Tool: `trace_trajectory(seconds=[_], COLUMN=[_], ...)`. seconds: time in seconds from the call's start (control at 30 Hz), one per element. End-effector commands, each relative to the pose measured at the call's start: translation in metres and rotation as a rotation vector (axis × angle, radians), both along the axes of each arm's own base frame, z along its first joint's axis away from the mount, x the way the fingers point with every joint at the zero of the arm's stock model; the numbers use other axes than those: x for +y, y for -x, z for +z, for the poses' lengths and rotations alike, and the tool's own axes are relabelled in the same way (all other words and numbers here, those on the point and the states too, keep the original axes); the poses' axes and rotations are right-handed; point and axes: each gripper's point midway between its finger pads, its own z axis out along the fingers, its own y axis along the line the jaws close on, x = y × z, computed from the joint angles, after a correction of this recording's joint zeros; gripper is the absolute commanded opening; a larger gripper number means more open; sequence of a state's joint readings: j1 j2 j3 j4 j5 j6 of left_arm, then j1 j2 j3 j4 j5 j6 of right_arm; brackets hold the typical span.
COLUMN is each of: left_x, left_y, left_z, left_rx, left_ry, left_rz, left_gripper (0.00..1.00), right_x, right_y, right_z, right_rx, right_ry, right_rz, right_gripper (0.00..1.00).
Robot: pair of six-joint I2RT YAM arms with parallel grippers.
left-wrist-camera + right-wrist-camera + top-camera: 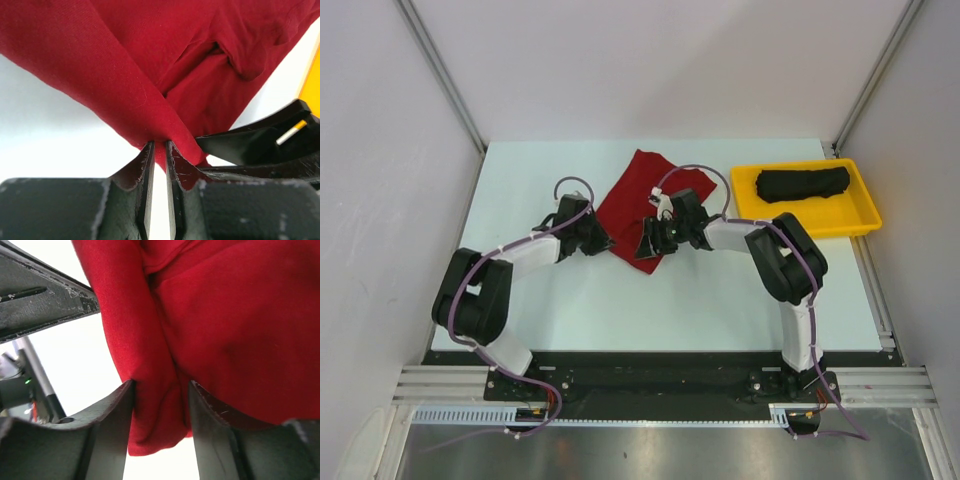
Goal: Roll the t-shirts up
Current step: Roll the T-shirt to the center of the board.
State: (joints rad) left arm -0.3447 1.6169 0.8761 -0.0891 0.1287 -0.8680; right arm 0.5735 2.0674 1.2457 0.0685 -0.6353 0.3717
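Pinching a fold of the red t-shirt [638, 190] at centre frame, the left gripper [159, 146] has its jaws nearly pressed together; the right gripper [161, 385] has jaws half spread around another fold (black t-shirt [803, 183] in the yellow tray [817, 228], upper right).

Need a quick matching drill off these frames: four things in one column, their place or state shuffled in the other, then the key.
Column one
1. deep red cloth t-shirt
2. black cloth t-shirt
3. yellow plastic tray
4. left end effector

Column two
A. rolled up, lying inside the tray
B. shut on a fold of red cloth
C. at the far right of the white table
D. lying loose and unrolled mid-table

Pairs: 1-D, 2-A, 3-C, 4-B
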Motion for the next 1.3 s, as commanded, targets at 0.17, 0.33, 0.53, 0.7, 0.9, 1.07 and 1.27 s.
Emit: trace_trajectory(seconds=[0.17,0.33,0.53,0.7,0.9,1.07,1.27], left_x=[-0.008,-0.011,-0.019,-0.024,-0.03,-0.033,-0.038], left_y=[-0.025,-0.034,-0.049,-0.057,-0.064,-0.07,-0.073], left_z=[0.013,0.011,0.011,0.007,-0.003,-0.008,-0.006], left_rx=[-0.033,-0.025,-0.025,-0.018,0.001,0.007,0.002], left_ry=[0.007,-0.001,0.008,0.016,0.024,0.027,0.048], left_rz=[0.016,0.018,0.01,-0.002,-0.01,-0.012,-0.026], left_gripper=[0.18,0.18,0.19,0.2,0.2,0.21,0.29], right_x=[-0.029,-0.027,-0.008,0.009,0.01,0.008,0.003], right_y=[-0.034,-0.03,-0.015,-0.007,-0.011,-0.014,-0.015], right_z=[0.068,0.093,0.089,0.078,0.053,0.041,0.021], right_rx=[-0.314,-0.506,-0.656,-0.737,-0.773,-0.785,-0.769], right_ry=[0.202,0.322,0.431,0.475,0.561,0.603,0.653], right_rz=[-0.186,-0.205,-0.137,-0.07,-0.029,-0.015,0.011], right_gripper=[0.59,0.6,0.61,0.64,0.67,0.69,0.68])
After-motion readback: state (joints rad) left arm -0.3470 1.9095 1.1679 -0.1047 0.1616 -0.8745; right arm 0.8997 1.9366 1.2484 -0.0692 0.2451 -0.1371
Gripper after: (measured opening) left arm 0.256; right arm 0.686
